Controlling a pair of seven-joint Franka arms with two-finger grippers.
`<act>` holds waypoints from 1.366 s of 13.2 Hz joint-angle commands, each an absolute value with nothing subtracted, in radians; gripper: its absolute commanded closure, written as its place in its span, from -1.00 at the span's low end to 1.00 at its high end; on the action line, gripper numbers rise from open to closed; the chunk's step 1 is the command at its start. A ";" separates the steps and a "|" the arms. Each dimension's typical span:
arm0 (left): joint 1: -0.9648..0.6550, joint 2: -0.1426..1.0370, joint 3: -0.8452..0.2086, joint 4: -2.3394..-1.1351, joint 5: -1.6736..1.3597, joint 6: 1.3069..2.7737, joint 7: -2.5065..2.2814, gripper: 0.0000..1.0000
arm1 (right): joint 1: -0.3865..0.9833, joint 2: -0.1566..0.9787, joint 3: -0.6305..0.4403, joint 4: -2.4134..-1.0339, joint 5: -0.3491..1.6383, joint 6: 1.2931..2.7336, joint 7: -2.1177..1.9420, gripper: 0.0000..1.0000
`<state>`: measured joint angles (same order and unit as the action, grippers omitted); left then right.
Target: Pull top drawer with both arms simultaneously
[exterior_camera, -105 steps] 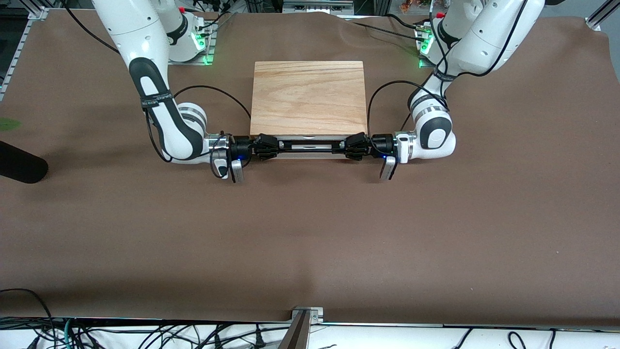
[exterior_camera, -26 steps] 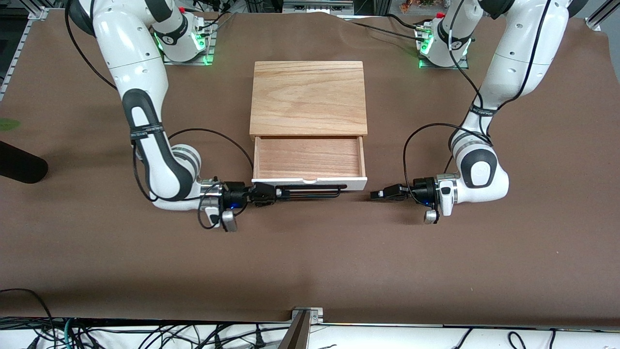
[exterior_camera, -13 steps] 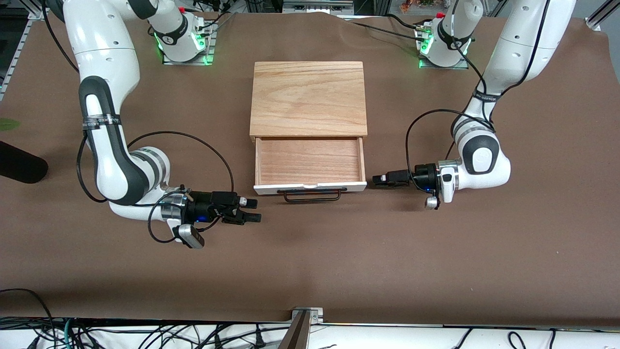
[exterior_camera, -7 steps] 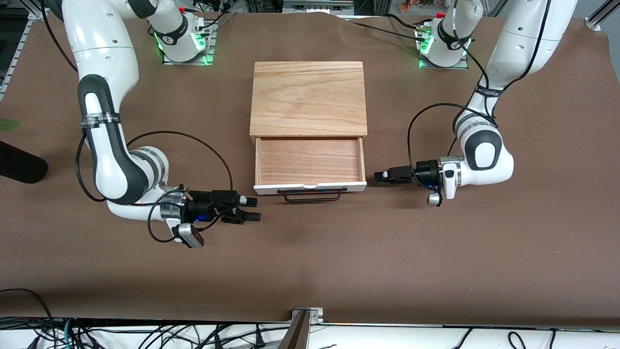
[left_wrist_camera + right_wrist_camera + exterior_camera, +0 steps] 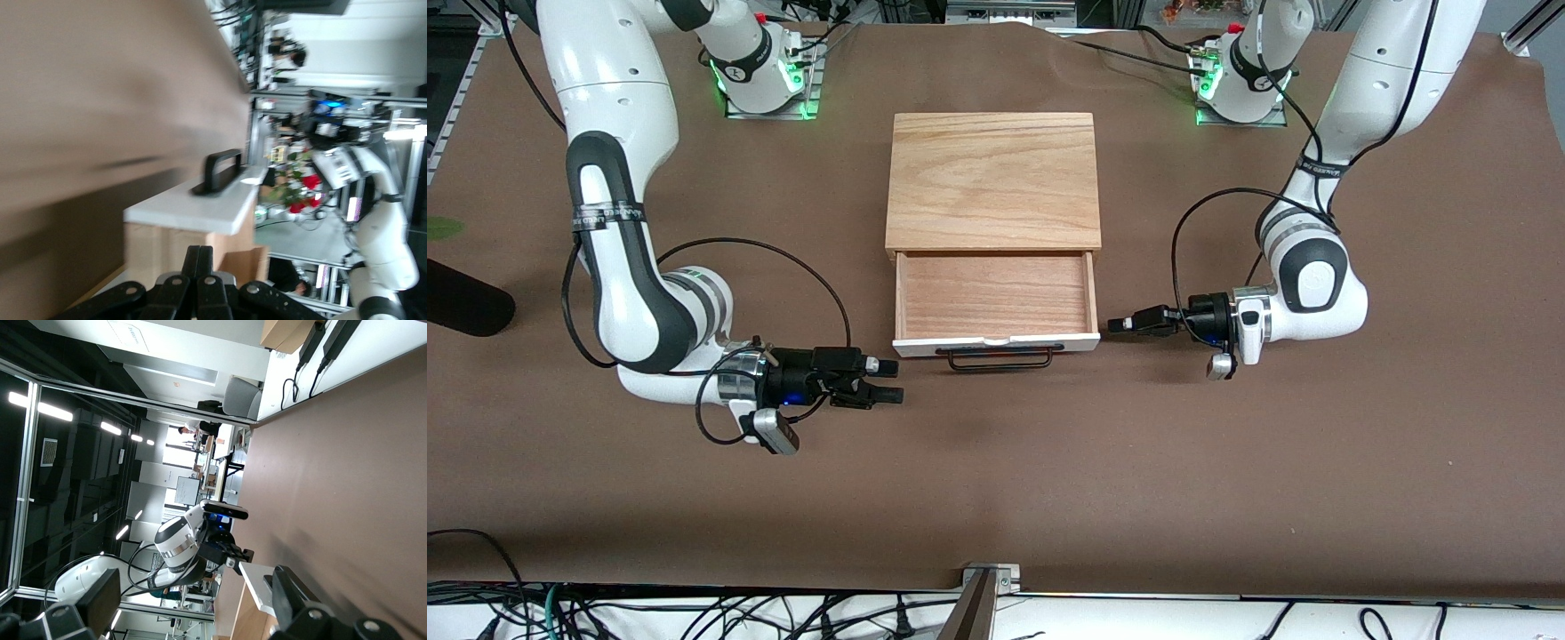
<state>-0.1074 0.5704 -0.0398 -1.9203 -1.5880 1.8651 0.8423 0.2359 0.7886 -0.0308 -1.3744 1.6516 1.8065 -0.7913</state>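
Note:
The top drawer (image 5: 996, 293) stands pulled out of the small cabinet (image 5: 993, 178), showing its reddish-wood inside, white front panel (image 5: 996, 342) and black wire handle (image 5: 999, 359). My right gripper (image 5: 894, 382) is open and empty, well above the cloth beside the handle toward the right arm's end. My left gripper (image 5: 1113, 325) is shut and empty, level with the drawer front's corner at the left arm's end, a small gap away. The left wrist view shows the shut fingers (image 5: 200, 257) pointing at the white panel (image 5: 193, 208) and handle (image 5: 217, 170). The right wrist view shows spread fingers (image 5: 293, 587) and the panel (image 5: 257, 590).
Brown cloth (image 5: 996, 480) covers the table. A black cylinder (image 5: 463, 302) lies at the right arm's end. The arm bases (image 5: 769, 76) (image 5: 1240, 76) stand beside the cabinet's back. The left arm (image 5: 180, 547) shows in the right wrist view.
The drawer went from closed to pulled out. Both grippers have let go of the handle and drawn apart. In the last half second the left gripper edged toward the drawer corner.

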 commanded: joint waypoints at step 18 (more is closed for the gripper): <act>-0.098 0.624 0.026 -1.875 -1.764 1.569 0.996 -1.00 | 0.236 0.677 -0.090 -1.381 1.286 1.816 -0.571 -1.00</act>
<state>-0.0976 0.6147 0.0242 -1.8854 -1.7329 1.5894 0.9699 0.2295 0.7313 -0.0678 -1.3712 1.3996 1.8079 -0.6633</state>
